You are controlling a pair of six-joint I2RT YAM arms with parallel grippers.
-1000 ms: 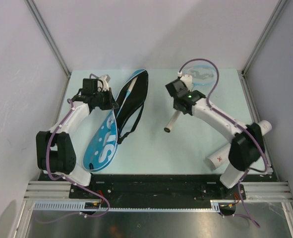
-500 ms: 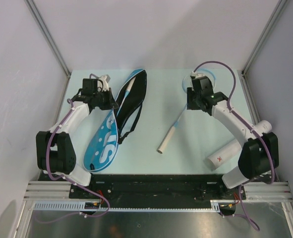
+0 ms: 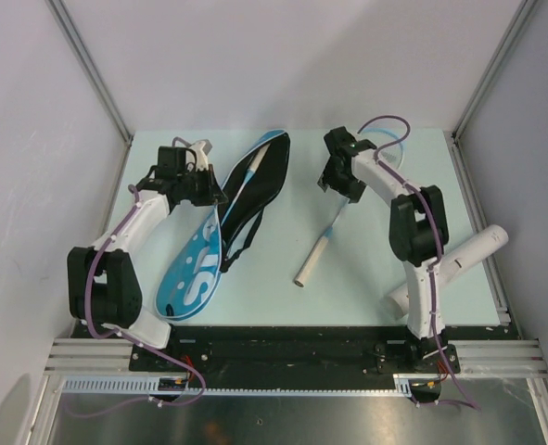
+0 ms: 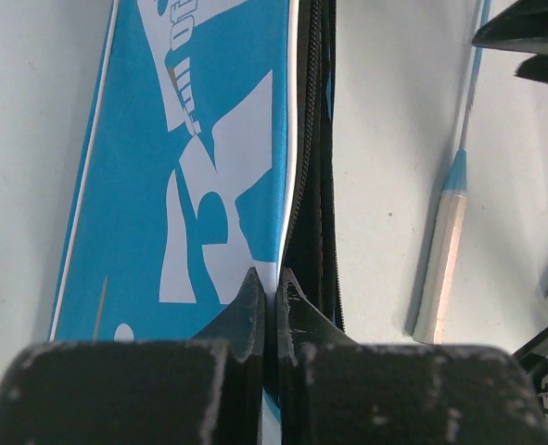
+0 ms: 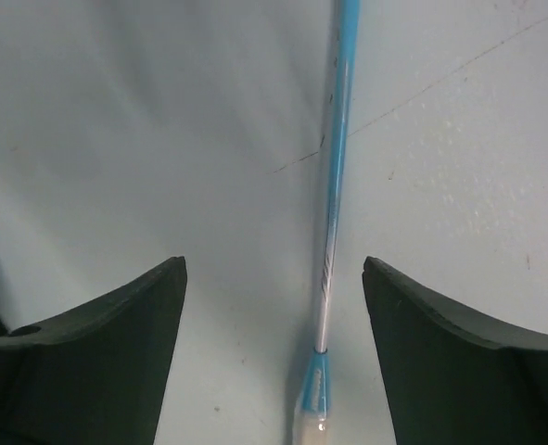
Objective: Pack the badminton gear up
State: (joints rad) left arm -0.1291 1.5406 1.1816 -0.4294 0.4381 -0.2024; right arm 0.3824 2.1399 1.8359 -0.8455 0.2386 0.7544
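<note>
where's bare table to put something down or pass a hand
Widest bare patch: the near middle of the table, between the black strap of the racket cover and the white handle of the loose racket. A smaller one: between that handle and the right arm. Crowded: far left, where the left gripper pinches the cover, and near right by the cardboard tube.

White lettering on the blue racket cover (image 3: 192,271) shows a readable S.
</note>
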